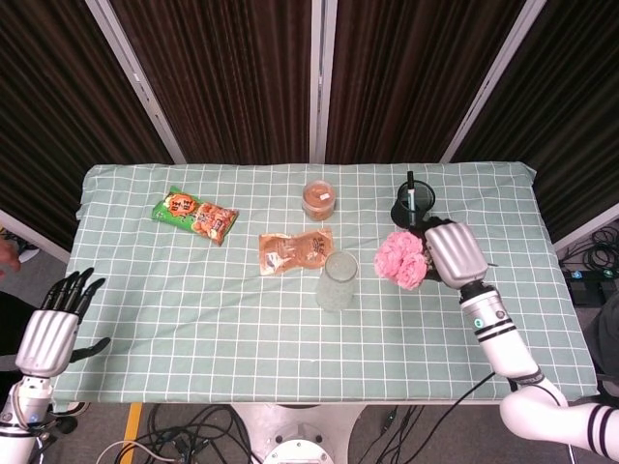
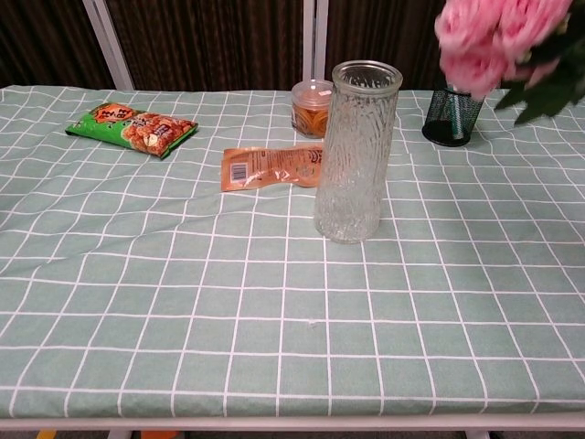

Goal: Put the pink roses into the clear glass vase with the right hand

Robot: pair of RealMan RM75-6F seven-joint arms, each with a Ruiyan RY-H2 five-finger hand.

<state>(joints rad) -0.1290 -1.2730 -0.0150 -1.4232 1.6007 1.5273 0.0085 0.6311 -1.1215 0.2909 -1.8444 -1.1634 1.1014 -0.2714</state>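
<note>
The pink roses (image 1: 403, 258) hang in the air to the right of the clear glass vase (image 1: 337, 280), with my right hand (image 1: 456, 251) gripping their stems. In the chest view the blooms (image 2: 498, 35) and dark leaves show blurred at the top right, higher than the rim of the vase (image 2: 357, 151), and the hand itself is out of frame. The vase stands upright and holds nothing. My left hand (image 1: 54, 326) hangs off the table's left front corner with its fingers spread and nothing in it.
A black mesh pen cup (image 1: 413, 204) stands just behind the roses. An orange packet (image 1: 295, 249) lies behind the vase, a lidded jar (image 1: 317, 199) further back, and a green snack bag (image 1: 193, 215) at the back left. The green checked tablecloth (image 1: 193, 319) covers the table.
</note>
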